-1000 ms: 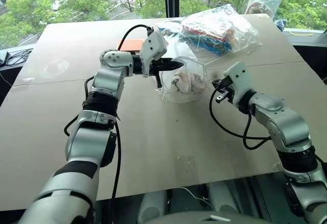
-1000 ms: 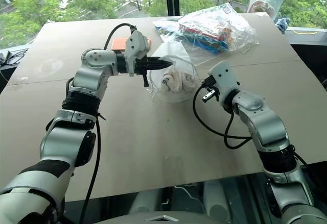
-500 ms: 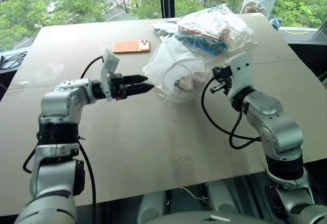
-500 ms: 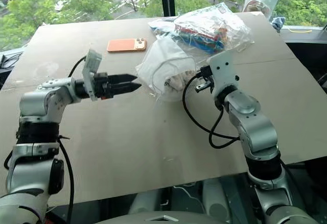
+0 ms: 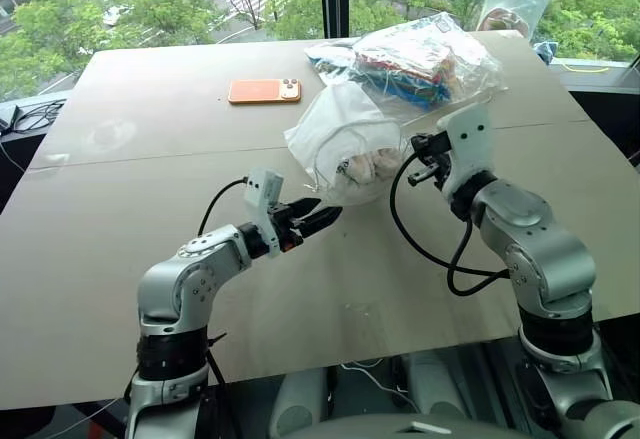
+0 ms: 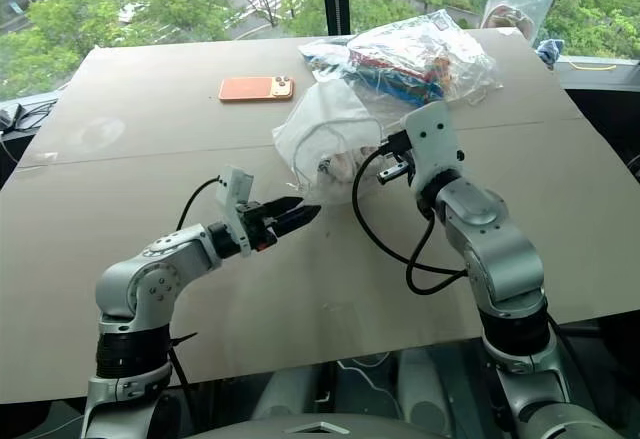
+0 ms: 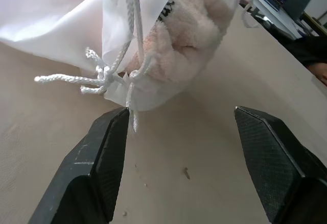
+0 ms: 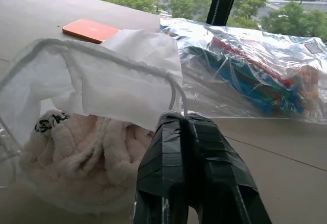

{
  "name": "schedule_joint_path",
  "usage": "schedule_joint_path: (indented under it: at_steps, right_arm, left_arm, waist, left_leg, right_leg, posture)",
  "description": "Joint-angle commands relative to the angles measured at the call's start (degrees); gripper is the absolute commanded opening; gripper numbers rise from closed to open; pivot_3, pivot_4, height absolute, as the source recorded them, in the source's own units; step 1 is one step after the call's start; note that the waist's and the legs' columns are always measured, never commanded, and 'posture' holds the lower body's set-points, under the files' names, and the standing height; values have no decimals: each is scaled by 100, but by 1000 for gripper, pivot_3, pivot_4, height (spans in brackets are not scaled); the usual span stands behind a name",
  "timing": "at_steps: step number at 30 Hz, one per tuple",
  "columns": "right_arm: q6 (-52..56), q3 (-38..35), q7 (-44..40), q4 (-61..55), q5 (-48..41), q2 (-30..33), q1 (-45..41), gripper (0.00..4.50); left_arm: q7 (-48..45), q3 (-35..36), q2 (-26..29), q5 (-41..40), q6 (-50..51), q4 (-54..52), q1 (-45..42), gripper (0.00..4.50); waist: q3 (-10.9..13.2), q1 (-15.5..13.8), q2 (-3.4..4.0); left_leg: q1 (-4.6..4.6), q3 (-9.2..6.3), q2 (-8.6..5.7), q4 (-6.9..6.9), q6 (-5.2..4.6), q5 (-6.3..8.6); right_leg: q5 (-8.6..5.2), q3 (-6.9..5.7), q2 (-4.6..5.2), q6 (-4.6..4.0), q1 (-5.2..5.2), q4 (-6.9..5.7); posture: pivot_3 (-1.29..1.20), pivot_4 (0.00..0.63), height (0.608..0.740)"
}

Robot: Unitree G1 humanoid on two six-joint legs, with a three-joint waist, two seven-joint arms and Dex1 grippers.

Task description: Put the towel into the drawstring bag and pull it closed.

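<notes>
A tan table (image 5: 120,209) by tall windows carries the drawstring bag (image 5: 335,134), white and half see-through, with the fluffy towel (image 5: 368,167) bunched inside, just in front of a clear bag of colourful items (image 5: 420,59). The left wrist view adds knotted white cords (image 7: 97,76) dangling from the bag near the left gripper (image 7: 179,127), its fingers spread wide and empty. The right wrist view shows the right gripper (image 8: 186,124) pressed shut on a cord at the bag's mouth, and an orange phone (image 8: 89,30) behind the bag.

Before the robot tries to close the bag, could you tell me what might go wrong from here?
1. The left gripper is open, with the knotted cord ends off to one side; closing may miss them.
2. The right gripper is shut at the drawstring bag mouth; an uneven pull could tip out the towel, which sits near the opening.
</notes>
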State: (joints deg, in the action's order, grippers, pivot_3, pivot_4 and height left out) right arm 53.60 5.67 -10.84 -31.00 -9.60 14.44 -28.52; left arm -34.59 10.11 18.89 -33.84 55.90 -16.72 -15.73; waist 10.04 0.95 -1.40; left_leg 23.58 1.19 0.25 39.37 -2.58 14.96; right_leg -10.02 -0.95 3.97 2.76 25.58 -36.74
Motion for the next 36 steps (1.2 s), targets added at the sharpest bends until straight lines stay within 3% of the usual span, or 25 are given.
schedule_joint_path:
  at_steps: [1, 5, 6, 16, 24, 25, 30, 34, 36]
  right_arm:
    - [9, -127, -15, -279, -47, 7, -158, 0]
    - [2, -125, -8, -275, -37, 11, -170, 0]
    - [-4, -127, -5, -273, -32, 12, -172, 0]
    - [-34, -137, 23, -255, -4, 9, -163, 0]
    - [-53, -131, 25, -255, 0, 0, -137, 0]
    - [-47, -129, 26, -261, 0, -1, -133, 0]
    - [-11, -125, 28, -290, -3, 0, -126, 0]
    - [26, -143, 38, -331, 1, 16, -106, 0]
    - [50, -148, 47, -358, 4, 22, -97, 0]
  left_arm:
    - [115, -10, 16, -151, -9, -117, 44, 2311]
    - [182, -22, 7, -159, -75, -50, 7, 504]
    - [210, -3, -39, -191, -68, -20, -12, 248]
    - [216, 56, -51, -271, -326, -134, 160, 106]
    - [273, -227, 210, -21, -581, 62, 163, 3275]
    - [309, -296, 175, 24, -619, 119, 114, 3891]
    - [325, -555, 61, 160, -784, 303, -11, 3891]
    - [402, -508, -84, 83, -851, 470, -146, 2650]
    - [390, -499, -95, 53, -834, 486, -150, 1625]
  waist:
    - [0, -3, 0]
    - [0, -13, 0]
    - [0, -13, 0]
    - [0, -8, 0]
    - [0, -21, 0]
    - [0, -26, 0]
    - [0, -22, 0]
    - [0, -10, 0]
    - [0, -13, 0]
  left_leg:
    - [0, 0, 0, 0, 0, 0]
    - [3, 2, -1, 0, 0, 0]
    - [3, 2, -1, 0, 0, 0]
    - [4, 1, -3, 0, 0, 0]
    - [4, 0, 0, -2, 0, 0]
    - [5, -1, 0, -2, 0, 0]
    - [8, -1, -4, -2, 0, 0]
    - [7, 0, -3, -5, 0, 0]
    - [7, -1, -2, -5, 0, 0]
  right_leg:
    - [0, 0, 0, 0, 0, 0]
    - [0, 1, 4, 1, 0, 3]
    - [0, 1, 4, 1, 0, 4]
    - [0, 0, 4, 0, 0, 5]
    - [-1, -1, 4, 0, 0, 6]
    - [-1, -1, 5, 0, 0, 8]
    - [-1, -1, 5, 1, 0, 13]
    - [-1, -1, 4, 0, 1, 13]
    - [-1, -3, 4, 0, 1, 12]
  posture:
    - [0, 150, 740]
    - [0, 150, 740]
    - [0, 150, 740]
    - [0, 150, 740]
    - [0, 150, 740]
    - [0, 150, 740]
    - [0, 150, 740]
    - [0, 150, 740]
    - [0, 150, 740]
